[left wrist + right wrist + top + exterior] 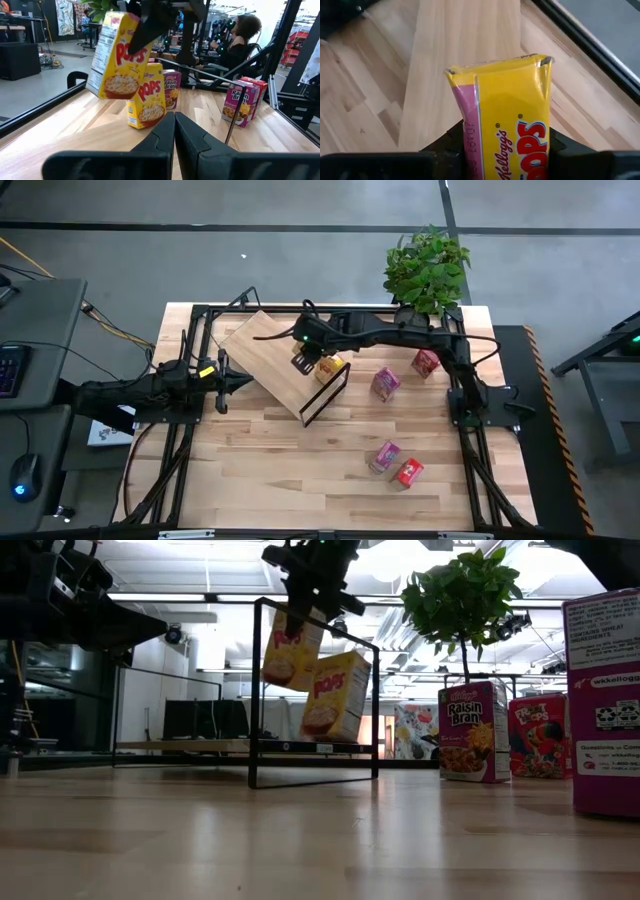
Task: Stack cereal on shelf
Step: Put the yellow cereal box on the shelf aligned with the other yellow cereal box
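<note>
A robotics lab: a framed butcher-block desk on grey concrete floor, a keyboard alongside, a seated person among equipment racks.

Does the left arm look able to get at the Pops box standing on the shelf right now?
Probably not cleanly. The left gripper faces the standing Pops box, but the right gripper hangs just above it on the shelf with a second Pops box.

Six cereal boxes (two yellow), one shelf, apparently.
</note>
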